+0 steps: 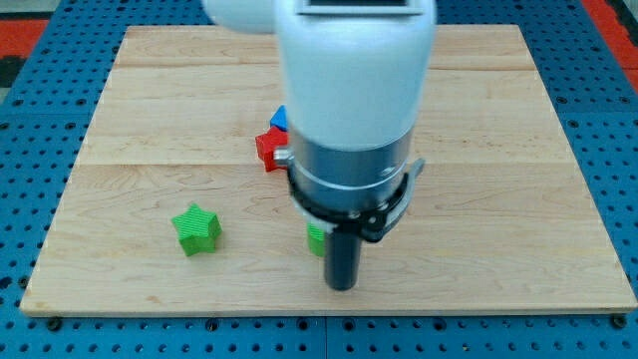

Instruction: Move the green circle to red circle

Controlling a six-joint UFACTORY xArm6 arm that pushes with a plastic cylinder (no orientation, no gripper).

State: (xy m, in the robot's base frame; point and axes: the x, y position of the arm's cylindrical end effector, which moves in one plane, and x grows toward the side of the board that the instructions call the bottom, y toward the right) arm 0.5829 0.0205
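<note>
The white-shelled arm (pixel 354 70) comes down from the view's top, its broad pale housing filling the upper middle of the view. Below the housing sits a grey metal collar with a black clamp ring (pixel 351 194), and from that a straight dark rod (pixel 342 257) drops upright toward the pale wooden board (pixel 498 130). My tip (pixel 342 287) stands near the board's bottom edge, a little to the view's right of centre. There are no jaws or fingers here to be apart or together; the arm ends in the bare rod alone, and it clasps nothing.

Just beside the rod on the view's left, a small green block (pixel 315 239) peeks out. Most of it is hidden behind the rod and clamp, so its shape cannot be made out, nor whether the rod touches it. A red block (pixel 270 148) lies higher up, at the left edge of the arm's collar, partly covered; its shape is unclear. A blue block (pixel 280 119) sits touching or just above the red one, also mostly hidden. Well apart, toward the view's left, a green star-shaped block (pixel 196 228) rests in the open on the board. The board lies on a blue perforated table (pixel 40 90).
</note>
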